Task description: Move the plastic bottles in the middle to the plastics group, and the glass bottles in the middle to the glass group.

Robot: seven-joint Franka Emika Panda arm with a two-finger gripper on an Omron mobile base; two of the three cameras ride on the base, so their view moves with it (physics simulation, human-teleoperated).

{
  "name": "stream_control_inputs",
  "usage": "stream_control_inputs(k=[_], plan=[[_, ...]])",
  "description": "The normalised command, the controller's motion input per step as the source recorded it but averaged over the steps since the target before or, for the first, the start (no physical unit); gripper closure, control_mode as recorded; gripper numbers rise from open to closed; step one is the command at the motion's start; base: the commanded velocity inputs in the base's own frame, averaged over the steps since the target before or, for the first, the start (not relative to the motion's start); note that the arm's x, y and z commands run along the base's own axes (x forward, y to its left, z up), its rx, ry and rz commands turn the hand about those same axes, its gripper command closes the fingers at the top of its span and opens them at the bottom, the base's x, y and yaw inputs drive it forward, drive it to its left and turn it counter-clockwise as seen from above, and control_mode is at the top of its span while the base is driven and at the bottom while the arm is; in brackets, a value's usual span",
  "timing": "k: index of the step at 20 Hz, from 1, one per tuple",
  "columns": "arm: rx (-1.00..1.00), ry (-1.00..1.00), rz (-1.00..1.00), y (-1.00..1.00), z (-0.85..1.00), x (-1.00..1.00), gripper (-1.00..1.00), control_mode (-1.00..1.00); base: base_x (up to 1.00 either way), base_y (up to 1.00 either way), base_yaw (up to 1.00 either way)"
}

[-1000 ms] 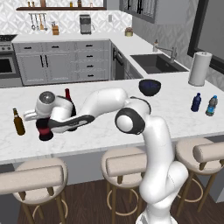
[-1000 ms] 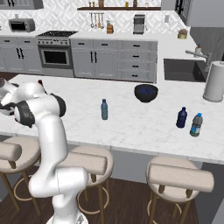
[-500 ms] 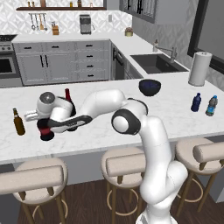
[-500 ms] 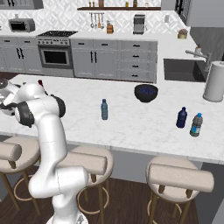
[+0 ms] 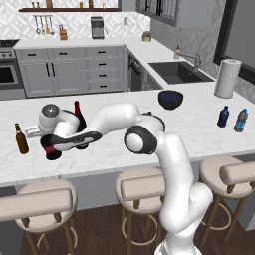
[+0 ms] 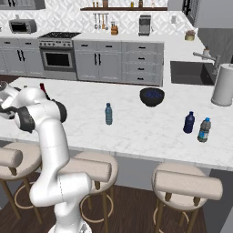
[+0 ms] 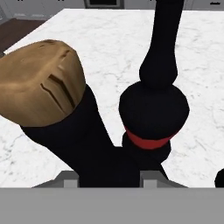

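Observation:
My gripper [image 5: 56, 145] [image 7: 109, 175] is low over the counter's left end, shut on a squat dark glass bottle [image 5: 50, 151] with a red band. Its dark body and brown cork top [image 7: 41, 83] loom close at the left of the hand view. Just beyond stands another squat red-banded bottle [image 7: 153, 113] with a thin neck. The amber bottle [image 5: 21, 139] is to the left. Behind my arm rises the tall wine bottle [image 5: 77, 114] [image 6: 43, 88]. The slim light-blue plastic bottle [image 6: 108, 113] stands mid-counter. The plastics group [image 5: 232, 118] [image 6: 196, 125] is at the right end.
A dark bowl [image 5: 170, 99] [image 6: 152, 96] sits mid-counter towards the back. A paper towel roll [image 5: 227, 78] [image 6: 223, 85] stands beside the sink [image 5: 175, 71]. Bar stools [image 5: 143, 189] line the counter's front edge.
Almost nothing: the hand has shifted only slightly over the left end, and the grip on the bottle is unchanged.

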Motion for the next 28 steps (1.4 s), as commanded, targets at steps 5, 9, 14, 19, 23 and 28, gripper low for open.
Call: stream_control_inputs(k=[5, 9, 14, 19, 23, 28], plan=[[0.00, 0.00, 0.00, -0.06, 0.04, -0.01, 1.00, -1.00, 0.00, 0.00, 0.00], [0.00, 0.00, 0.00, 0.00, 0.00, -0.02, 1.00, -1.00, 0.00, 0.00, 0.00], [0.00, 0.00, 0.00, -0.05, 0.01, -0.04, 1.00, -1.00, 0.00, 0.00, 0.00], [0.02, 0.00, 0.00, -0.06, 0.02, -0.23, 1.00, -1.00, 0.00, 0.00, 0.00], [0.12, -0.02, 0.00, -0.06, 0.00, -0.01, 1.00, -1.00, 0.00, 0.00, 0.00], [0.10, 0.00, 0.00, -0.19, -0.13, 0.25, 1.00, -1.00, 0.00, 0.00, 0.00]])
